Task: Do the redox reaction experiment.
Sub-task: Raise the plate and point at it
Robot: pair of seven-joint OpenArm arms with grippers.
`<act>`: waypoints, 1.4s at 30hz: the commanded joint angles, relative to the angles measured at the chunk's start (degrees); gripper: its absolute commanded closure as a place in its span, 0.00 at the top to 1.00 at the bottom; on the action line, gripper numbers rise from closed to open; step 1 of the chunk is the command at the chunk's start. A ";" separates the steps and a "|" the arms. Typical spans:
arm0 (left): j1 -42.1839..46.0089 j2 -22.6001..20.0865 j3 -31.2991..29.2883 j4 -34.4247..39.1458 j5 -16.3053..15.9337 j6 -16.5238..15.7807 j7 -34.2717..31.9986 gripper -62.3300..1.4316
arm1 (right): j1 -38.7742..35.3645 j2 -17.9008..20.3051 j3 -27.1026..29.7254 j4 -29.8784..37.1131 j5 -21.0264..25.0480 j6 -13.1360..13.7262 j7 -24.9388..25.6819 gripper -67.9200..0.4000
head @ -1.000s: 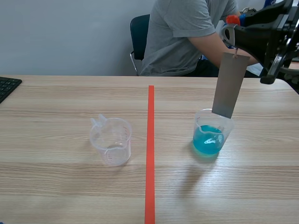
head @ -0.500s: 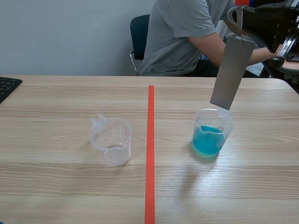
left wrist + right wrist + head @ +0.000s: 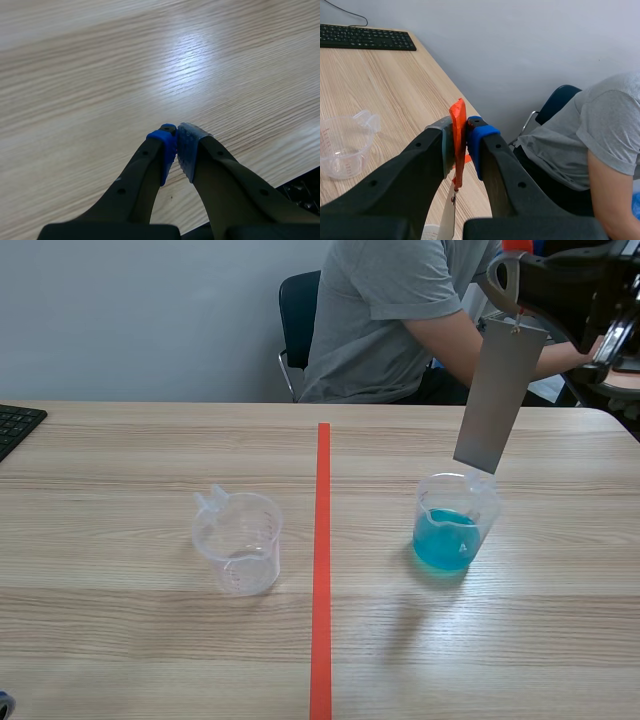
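Mostly looking across a wooden desk (image 3: 150,640), divided down the middle by a red tape line (image 3: 322,570). Facing a person (image 3: 380,320) in a grey shirt, sitting on a dark chair (image 3: 297,310) at the far side. Holding the right arm (image 3: 570,285) high at the far right corner. Dangling a long grey plate (image 3: 492,400) from it, tilted, lower edge hanging right at the far rim of the blue cup (image 3: 452,525), above the liquid (image 3: 445,540); touching or not, cannot tell. Showing the blue cup right of the line and an empty clear cup (image 3: 240,540) left of it, well apart, both upright. Catching a keyboard (image 3: 15,425) corner at the desk's left edge. Hovering the left hand (image 3: 176,137) low over bare wood, pads pressed together on nothing. Pinching an orange tab (image 3: 457,112) between the pads of the right hand (image 3: 460,135), the plate's top hanging just below.
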 commanded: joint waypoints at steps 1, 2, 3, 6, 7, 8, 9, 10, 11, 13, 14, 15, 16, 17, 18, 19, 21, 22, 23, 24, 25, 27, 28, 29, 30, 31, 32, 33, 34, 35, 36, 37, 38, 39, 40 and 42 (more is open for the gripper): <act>0.09 -2.80 -0.09 3.48 -0.13 -2.08 -1.07 0.09 | 0.70 0.76 0.83 0.94 0.92 0.33 0.48 0.03; 0.07 -4.15 -0.09 4.70 -0.09 -2.95 -1.55 0.09 | 0.70 0.76 0.83 0.94 0.92 0.33 0.44 0.03; -0.13 -5.46 -0.09 5.92 0.07 -4.13 -1.79 0.09 | 0.70 0.76 0.83 0.94 0.92 0.33 0.44 0.03; -2.97 -8.94 0.42 8.74 0.09 -8.94 -1.62 0.09 | 0.70 0.76 0.83 0.94 0.92 0.33 0.44 0.03; -4.39 -9.73 0.92 9.31 0.24 -10.19 -1.60 0.09 | 0.70 0.76 0.83 0.94 0.92 0.33 0.37 0.03; -6.23 -10.43 1.75 9.86 0.26 -11.30 -1.55 0.09 | 0.70 0.76 0.83 0.94 0.92 0.33 0.22 0.03; -8.11 -10.95 2.73 10.29 0.26 -11.91 -1.42 0.09 | 0.70 0.76 0.83 0.94 0.92 0.33 0.20 0.03; -10.21 -11.43 4.00 10.64 0.26 -12.44 -1.38 0.09 | 0.70 0.76 0.83 0.94 0.92 0.33 0.17 0.03; -12.37 -11.76 5.46 10.91 0.26 -12.81 -1.40 0.09 | 0.70 0.76 0.83 0.94 0.92 0.33 0.07 0.03; -17.16 -12.11 9.16 11.30 0.31 -12.83 -1.03 0.09 | 0.70 0.76 0.83 0.94 0.92 0.33 0.00 0.03; -19.89 -12.11 11.30 11.39 0.35 -12.81 -0.42 0.09 | 0.70 0.74 0.83 0.94 0.92 0.33 0.00 0.03; -22.67 -12.04 13.64 11.39 0.48 -12.81 0.17 0.09 | 0.70 0.74 0.83 0.94 0.92 0.33 0.00 0.03; -25.44 -12.02 16.26 11.39 0.50 -12.81 0.22 0.09 | 0.70 0.74 0.83 0.94 0.92 0.33 0.00 0.03; -28.13 -12.02 18.86 11.39 0.66 -12.81 0.28 0.09 | 0.70 0.74 0.83 0.94 0.92 0.33 0.00 0.03; -30.93 -11.78 21.42 11.37 1.42 -12.81 0.35 0.09 | 0.70 0.74 0.83 0.94 0.92 0.33 0.00 0.03; -33.75 -11.26 23.85 11.37 2.19 -12.76 0.85 0.09 | 0.70 0.74 0.83 0.94 0.92 0.33 0.00 0.03; -39.32 -9.49 28.35 11.10 2.67 -12.74 2.93 0.09 | 0.70 0.74 0.83 0.94 0.92 0.33 0.00 0.03; -41.99 -8.33 30.42 10.91 2.71 -12.68 4.22 0.09 | 0.70 0.74 0.83 0.94 0.92 0.33 0.02 0.03; -44.44 -7.08 32.48 10.64 2.93 -12.13 5.42 0.09 | 0.70 0.74 0.83 0.94 0.92 0.33 0.02 0.03; -46.88 -5.77 34.47 10.23 2.91 -11.78 6.47 0.09 | 0.70 0.74 0.83 0.94 0.92 0.33 0.02 0.03; -49.07 -4.50 36.41 9.77 2.91 -10.93 7.30 0.09 | 0.70 0.74 0.83 0.94 0.92 0.33 0.02 0.03; -53.37 -1.79 40.30 8.59 2.91 -8.83 8.41 0.09 | 0.70 0.74 0.83 0.94 0.92 0.33 0.02 0.03; -55.41 -0.42 42.05 7.80 2.91 -7.89 8.96 0.09 | 0.70 0.74 0.83 0.94 0.92 0.33 0.02 0.03; -57.33 0.96 43.67 6.82 2.91 -7.17 9.18 0.09 | 0.70 0.74 0.83 0.94 0.92 0.33 0.02 0.03; -59.12 2.34 45.20 5.66 2.91 -6.47 9.20 0.09 | 0.70 0.74 0.83 0.94 0.92 0.33 0.02 0.03; -60.83 3.78 46.62 4.39 2.91 -5.88 9.20 0.09 | 0.70 0.74 0.83 0.94 0.92 0.33 0.02 0.03; -62.51 5.20 47.98 2.91 2.91 -5.35 9.40 0.09 | 0.70 0.74 0.83 0.94 0.92 0.33 0.02 0.03; -64.11 6.73 49.27 1.40 2.91 -4.79 10.01 0.09 | 0.70 0.74 0.83 0.94 0.92 0.33 0.02 0.03; -65.66 8.28 50.45 -0.24 2.91 -4.52 10.60 0.09 | 0.70 0.74 0.83 0.94 0.92 0.33 0.02 0.03; -67.12 9.77 51.56 -1.99 2.91 -4.55 10.73 0.09 | 0.70 0.74 0.83 0.94 0.92 0.33 0.02 0.03; -68.52 11.19 52.63 -3.65 2.91 -4.52 10.71 0.09 | 0.70 0.74 0.83 0.94 0.92 0.33 0.02 0.03; -69.85 12.59 53.57 -5.27 2.89 -4.52 10.71 0.09 | 0.70 0.74 0.83 0.94 0.92 0.33 0.02 0.03; -71.17 13.99 54.40 -6.88 2.89 -4.52 10.69 0.09 | 0.70 0.74 0.83 0.94 0.92 0.33 0.02 0.03; -72.39 15.32 55.08 -8.41 2.89 -4.52 10.67 0.09 | 0.70 0.74 0.83 0.94 0.92 0.33 0.02 0.03; -73.59 16.63 55.69 -9.97 2.86 -4.50 10.67 0.09 | 0.70 0.74 0.83 0.94 0.92 0.33 0.02 0.03; -76.02 19.17 56.85 -12.96 2.86 -4.50 10.67 0.09 | 0.70 0.74 0.83 0.94 0.92 0.33 0.02 0.03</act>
